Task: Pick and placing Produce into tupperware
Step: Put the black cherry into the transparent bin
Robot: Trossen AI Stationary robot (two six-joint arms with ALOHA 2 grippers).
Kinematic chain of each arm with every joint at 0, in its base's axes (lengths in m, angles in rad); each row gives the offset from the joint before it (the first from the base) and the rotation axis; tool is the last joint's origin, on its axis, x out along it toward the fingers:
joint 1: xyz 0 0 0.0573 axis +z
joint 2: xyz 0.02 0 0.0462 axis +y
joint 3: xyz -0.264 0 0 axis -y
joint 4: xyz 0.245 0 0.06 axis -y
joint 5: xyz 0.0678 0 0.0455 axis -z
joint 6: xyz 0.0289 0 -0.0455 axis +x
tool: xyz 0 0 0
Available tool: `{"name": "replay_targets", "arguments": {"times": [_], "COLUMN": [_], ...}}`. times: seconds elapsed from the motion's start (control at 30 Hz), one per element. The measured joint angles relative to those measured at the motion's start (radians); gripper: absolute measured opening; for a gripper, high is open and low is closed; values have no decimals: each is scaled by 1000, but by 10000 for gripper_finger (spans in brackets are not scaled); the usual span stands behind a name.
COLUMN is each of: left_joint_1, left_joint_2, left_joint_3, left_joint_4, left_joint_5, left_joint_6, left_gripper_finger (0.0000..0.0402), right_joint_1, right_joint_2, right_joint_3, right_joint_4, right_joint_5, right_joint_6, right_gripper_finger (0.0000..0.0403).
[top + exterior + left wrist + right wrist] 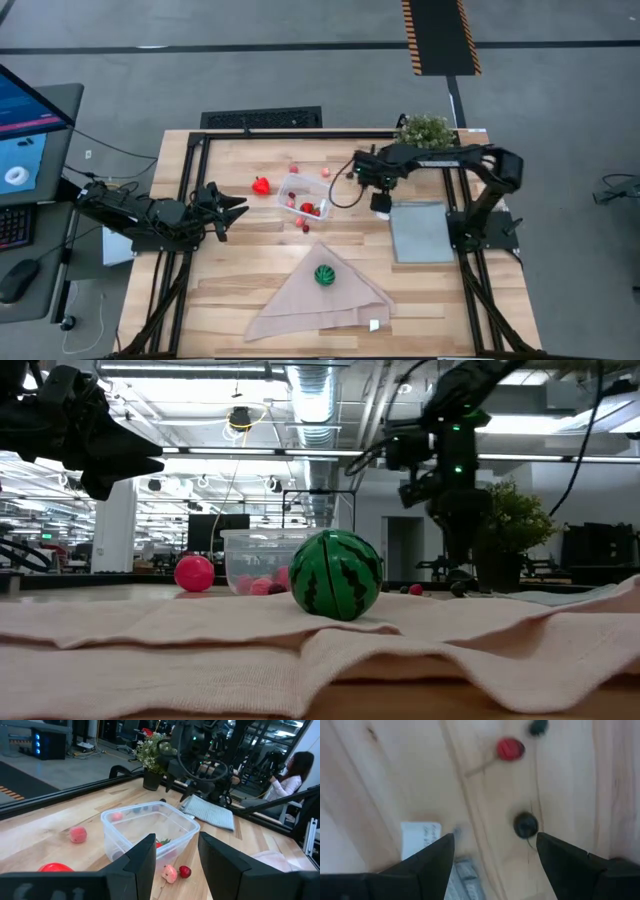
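Dark berry (pixel 525 824) on the table between the right gripper's (pixel 495 851) wide-open, empty fingers (pixel 427 857).

Grey floor (pixel 300 70) all round the pale wood surface (pixel 230 290), with a black-and-orange striped strip (pixel 440 35). A monitor (pixel 25 140) glows at the side. Overhead, ducting (pixel 315 400) and strip lights; someone sits, perhaps at a desk (pixel 292 775).

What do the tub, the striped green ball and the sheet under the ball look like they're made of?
Tub: clear, thin, glossy plastic by the look; the pieces inside show through its walls.
Striped green ball: smooth and shiny, likely moulded plastic or rubber.
Sheet: beige woven cloth, matte, folded with soft wrinkles.
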Motion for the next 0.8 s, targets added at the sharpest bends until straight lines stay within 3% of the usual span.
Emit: {"name": "replay_targets", "arguments": {"times": [0.3,0.8], "left_joint_1": [0,0], "left_joint_2": [84,169], "left_joint_3": [0,-4], "left_joint_4": [0,43], "left_joint_5": [0,-77], "left_joint_6": [-24,-77], "left_gripper_finger": [139,139], "right_joint_1": [2,-52], "right_joint_2": [157,178], "right_joint_3": [160,170], "right_joint_4": [-191,-154], "right_joint_5": [38,33], "right_joint_6": [-98,-124], "right_gripper_finger": [306,306]}}
